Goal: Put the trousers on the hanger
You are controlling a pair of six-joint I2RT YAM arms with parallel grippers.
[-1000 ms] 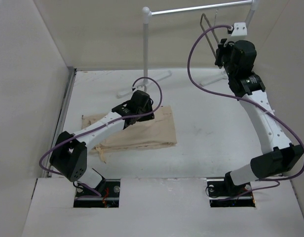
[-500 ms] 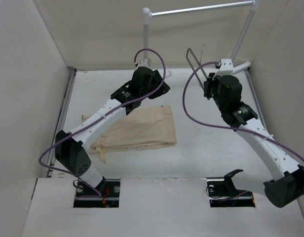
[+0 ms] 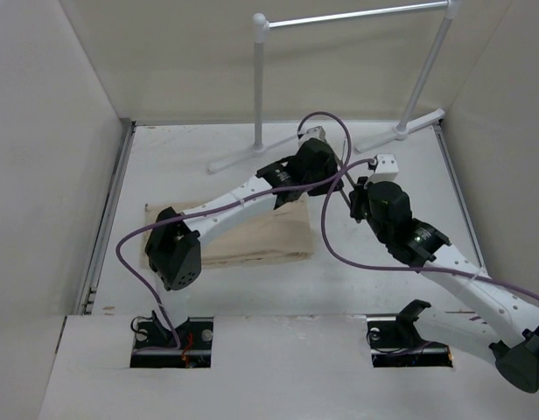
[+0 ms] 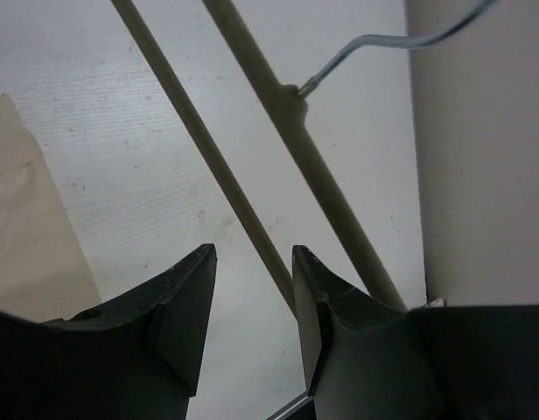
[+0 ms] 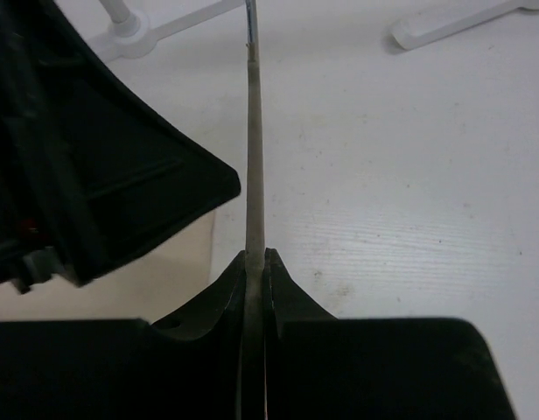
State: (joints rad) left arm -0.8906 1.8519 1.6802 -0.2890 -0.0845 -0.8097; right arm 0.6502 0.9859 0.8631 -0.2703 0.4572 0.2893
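The beige trousers [image 3: 252,232] lie folded flat on the table, partly under my left arm; one corner shows in the left wrist view [image 4: 24,236]. My right gripper [image 5: 255,255] is shut on a bar of the thin grey-brown hanger [image 5: 253,149] and holds it low over the table's middle [image 3: 359,197]. My left gripper [image 4: 254,254] is open, right beside the hanger's two bars [image 4: 291,131]; the thinner bar runs behind its right finger [image 4: 339,332]. The wire hook [image 4: 374,39] points away. From above the hanger shows between the two grippers; my left gripper [image 3: 326,171] reaches past the trousers' far right corner.
The white garment rail [image 3: 357,16] stands at the back, its feet [image 3: 252,153] [image 3: 418,122] on the table close behind both grippers. Purple cables loop over the wrists. Walls close in on the left, right and back.
My right arm has carried the hanger from the rail down to the table's middle. My left arm has left the trousers and swung right to meet the hanger.
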